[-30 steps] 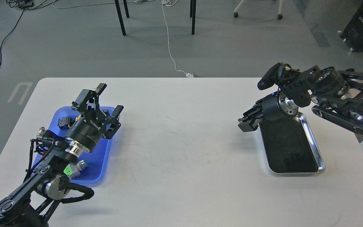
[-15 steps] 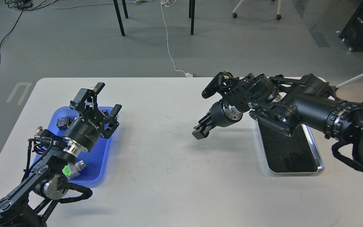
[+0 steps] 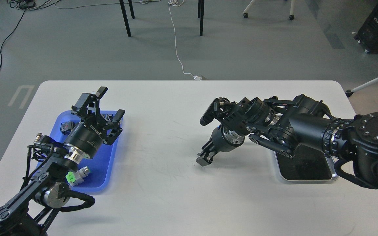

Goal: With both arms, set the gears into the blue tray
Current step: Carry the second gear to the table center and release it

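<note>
**2 hands apart over the bench, blue tray at left**

While the left hand [image 3: 109, 102] hangs above the far end of the shallow bright-blue plastic tray [image 3: 105, 164], its 2 black fingers stand wide apart and nothing shows between them. That tray lies near the left edge of the white bench [image 3: 176, 196], long side running away from the viewer, and the left arm [image 3: 44, 177] crosses over much of it. A few small parts rest in the tray — a dark blocky piece with a red mark [image 3: 66, 126] at its far left corner, a grey cylinder with a green cap [image 3: 76, 174] near its near end, partly under the arm. No small black toothed ring can be made out there; any gear is too small or hidden to tell.

The right hand [image 3: 204, 158] points down and left, its tip close to the bare bench surface around the middle, well apart from the blue tray. Its fingers look close together, but they are dark and seen at an angle — whether they pinch anything I cannot tell. Behind it the right arm [image 3: 307, 131] stretches across the silver metal tray with a black floor [image 3: 307, 168], covering that tray's far half.
</note>
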`<action>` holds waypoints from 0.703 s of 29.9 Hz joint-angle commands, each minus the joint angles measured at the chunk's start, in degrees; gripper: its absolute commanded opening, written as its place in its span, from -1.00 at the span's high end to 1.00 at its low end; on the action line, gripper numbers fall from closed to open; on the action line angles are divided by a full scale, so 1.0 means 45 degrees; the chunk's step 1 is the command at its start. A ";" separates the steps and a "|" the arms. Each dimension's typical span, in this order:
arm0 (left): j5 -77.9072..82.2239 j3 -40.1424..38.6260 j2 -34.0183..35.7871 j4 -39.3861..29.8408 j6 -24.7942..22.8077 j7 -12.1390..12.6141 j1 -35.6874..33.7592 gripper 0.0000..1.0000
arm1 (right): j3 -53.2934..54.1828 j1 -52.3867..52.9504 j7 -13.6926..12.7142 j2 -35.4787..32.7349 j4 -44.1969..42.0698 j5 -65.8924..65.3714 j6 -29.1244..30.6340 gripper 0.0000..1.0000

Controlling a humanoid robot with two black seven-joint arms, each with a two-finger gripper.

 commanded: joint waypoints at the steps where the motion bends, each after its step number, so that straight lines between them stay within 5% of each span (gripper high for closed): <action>1: 0.0001 0.0004 -0.0007 -0.0001 -0.0001 -0.0001 0.0006 -0.96 | 0.0011 0.0004 -0.0001 -0.0003 -0.0019 -0.0001 0.0002 0.57; 15: 0.0001 0.0024 0.0012 -0.0001 -0.0001 0.0018 0.0006 -0.96 | 0.0031 0.0004 -0.0001 -0.0003 -0.0019 0.0448 -0.0263 0.52; 21: 0.0001 0.0043 0.0032 -0.0020 -0.0001 0.0018 0.0006 -0.96 | 0.0031 0.0004 -0.0001 -0.0003 -0.0019 0.0642 -0.0478 0.12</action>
